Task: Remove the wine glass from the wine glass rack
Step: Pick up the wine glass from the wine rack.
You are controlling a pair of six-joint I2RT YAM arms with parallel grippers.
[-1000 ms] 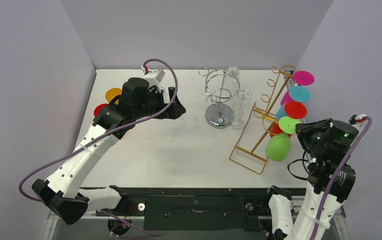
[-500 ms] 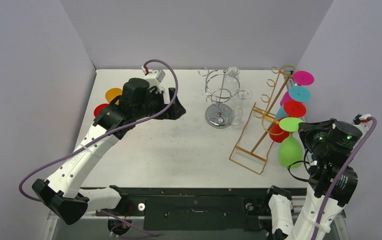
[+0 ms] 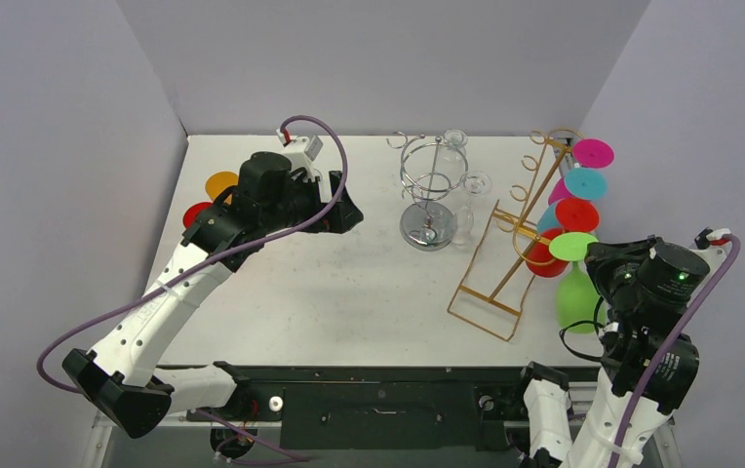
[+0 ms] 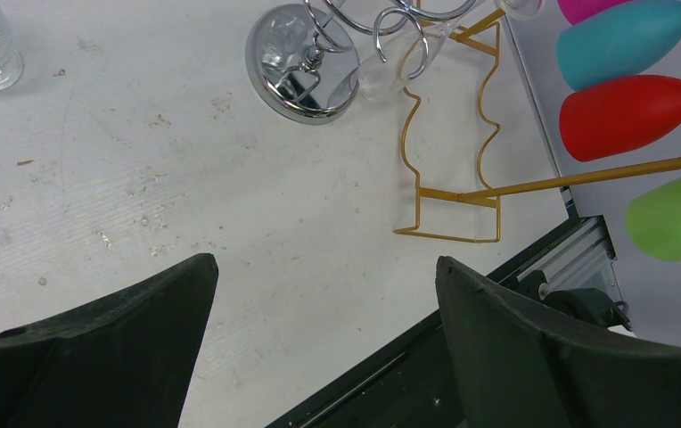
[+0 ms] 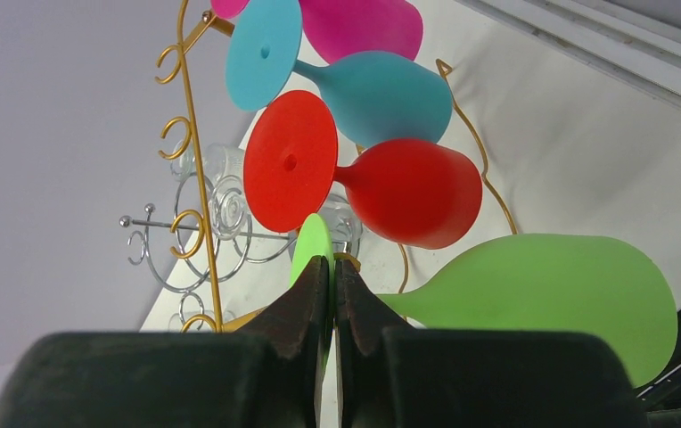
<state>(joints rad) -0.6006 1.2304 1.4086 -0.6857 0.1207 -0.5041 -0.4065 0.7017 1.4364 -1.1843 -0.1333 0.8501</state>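
The green wine glass (image 3: 575, 297) hangs at the near end of the gold wire rack (image 3: 505, 263), bowl pointing toward the table's near edge. My right gripper (image 5: 332, 267) is shut on the rim of its flat green foot (image 5: 313, 242). The green bowl (image 5: 551, 285) lies to the right of the fingers, just under the red glass (image 5: 413, 192). Whether the stem is free of the rack's lowest hook I cannot tell. My left gripper (image 4: 326, 263) stands open over bare table, left of the silver rack, nothing between its fingers.
Red (image 3: 575, 214), teal (image 3: 584, 182) and magenta (image 3: 593, 152) glasses still hang on the gold rack. A chrome spiral rack (image 3: 429, 190) with clear glasses stands mid-table. Orange (image 3: 219, 183) and red (image 3: 196, 214) discs lie behind the left arm. The right wall is close.
My right gripper closed fully on the green glass's foot, and the green bowl swung right and toward the near edge. The left arm has not moved.
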